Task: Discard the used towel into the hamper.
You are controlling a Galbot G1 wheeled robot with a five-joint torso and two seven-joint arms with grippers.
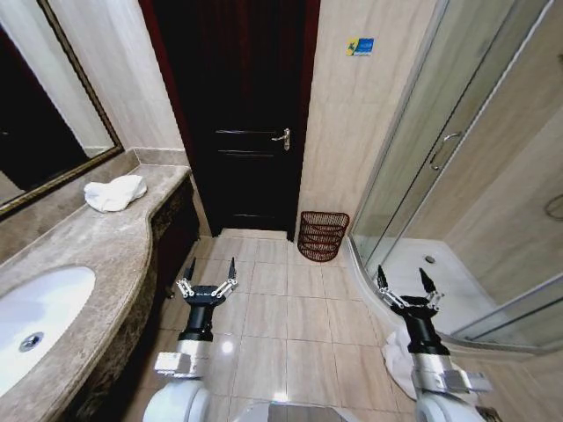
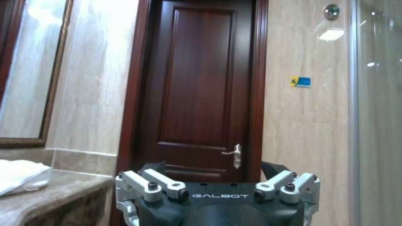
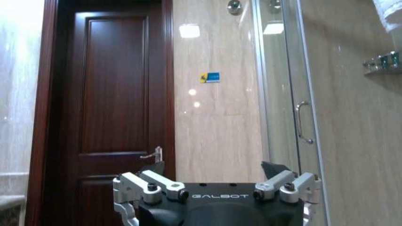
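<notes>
Nothing done yet: I see the towel (image 1: 115, 192) on the counter (image 1: 106, 255), hamper (image 1: 323, 236) untouched, left gripper (image 1: 209, 269) and right gripper (image 1: 404, 279) both spread, holding nothing.

Towel (image 1: 114, 192) on counter (image 1: 106, 251) left, hamper (image 1: 322, 236) ahead

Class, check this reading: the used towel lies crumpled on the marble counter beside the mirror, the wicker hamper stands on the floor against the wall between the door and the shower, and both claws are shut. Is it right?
One detail is wrong. The head view shows the left claw and right claw both open and empty. The towel on the counter and the hamper by the wall are as stated.
</notes>
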